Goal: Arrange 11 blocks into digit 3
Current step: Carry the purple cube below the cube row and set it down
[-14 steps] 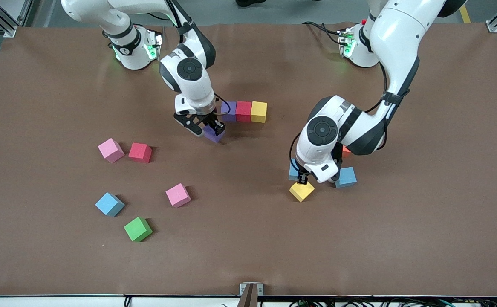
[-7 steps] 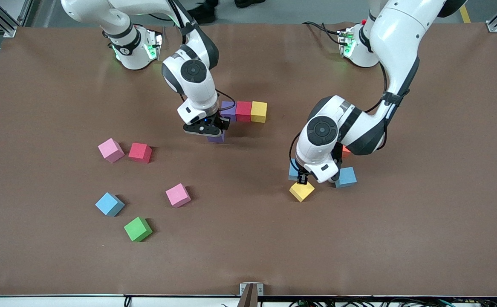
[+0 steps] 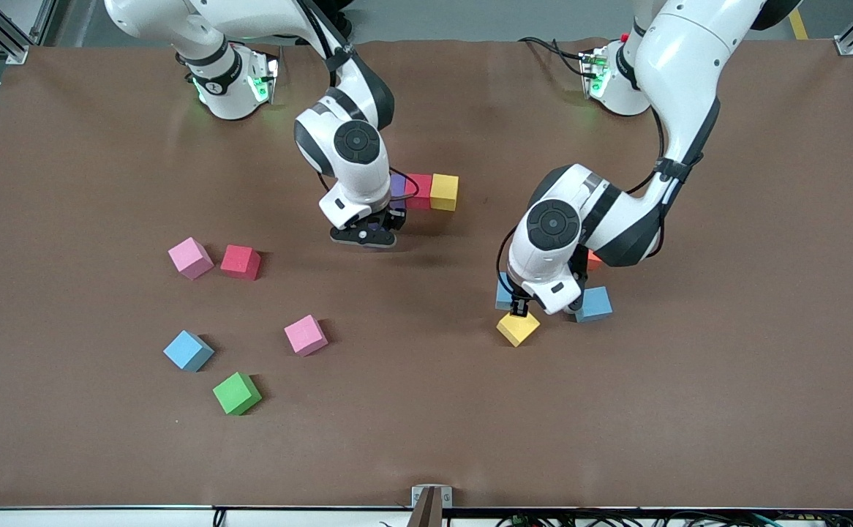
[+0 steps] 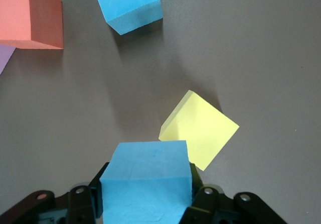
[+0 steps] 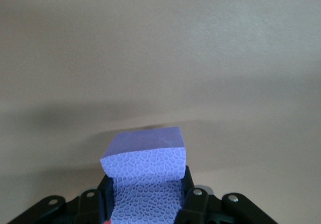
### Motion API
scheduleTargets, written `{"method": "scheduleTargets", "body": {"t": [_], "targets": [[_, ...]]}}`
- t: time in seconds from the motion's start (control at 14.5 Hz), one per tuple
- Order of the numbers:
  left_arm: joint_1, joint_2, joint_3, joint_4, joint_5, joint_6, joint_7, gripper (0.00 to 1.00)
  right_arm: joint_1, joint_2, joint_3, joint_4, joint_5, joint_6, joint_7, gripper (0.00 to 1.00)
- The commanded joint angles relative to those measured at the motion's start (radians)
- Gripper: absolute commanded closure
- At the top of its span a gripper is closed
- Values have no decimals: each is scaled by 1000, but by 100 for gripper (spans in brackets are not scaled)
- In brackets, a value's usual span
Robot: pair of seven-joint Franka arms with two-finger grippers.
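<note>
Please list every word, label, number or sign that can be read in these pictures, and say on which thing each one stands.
None can be read.
Blocks, such as the yellow block and the green block: plain faces, no print.
Right arm base: a small dark mark on its ring, too small to read.
Arm joint caps: round embossed discs, no legible text.
Table: no marks.

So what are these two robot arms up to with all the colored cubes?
They are building a figure from cubes. The right gripper holds a purple cube beside a started row of purple, red and yellow cubes. The left gripper holds a light blue cube above the table, next to a loose yellow cube. Pink, red, blue and green cubes lie scattered toward the right arm's end.
</note>
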Motion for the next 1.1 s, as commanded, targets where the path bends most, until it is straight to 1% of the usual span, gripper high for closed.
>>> {"method": "scheduleTargets", "body": {"t": [0.0, 0.14, 0.28, 0.48, 0.69, 0.76, 1.04], "targets": [[1, 2, 0, 12, 0, -18, -7, 70, 5, 17, -1, -11, 10, 48, -12, 100], [1, 2, 0, 12, 0, -18, -6, 70, 5, 15, 10, -46, 25, 106, -12, 100], [2, 2, 0, 12, 0, -18, -6, 70, 3, 15, 19, -57, 49, 119, -12, 100], [2, 2, 0, 12, 0, -18, -6, 70, 5, 12, 42, -86, 50, 123, -14, 100], [4, 0, 0, 12, 0, -18, -6, 70, 8, 0, 47, -141, 50, 181, -12, 100], [4, 0, 0, 12, 0, -18, -6, 70, 9, 0, 59, -149, 52, 197, -9, 100], [7, 0, 0, 12, 0, -18, -4, 70, 11, -5, 64, -157, 52, 199, 4, 100]]}}
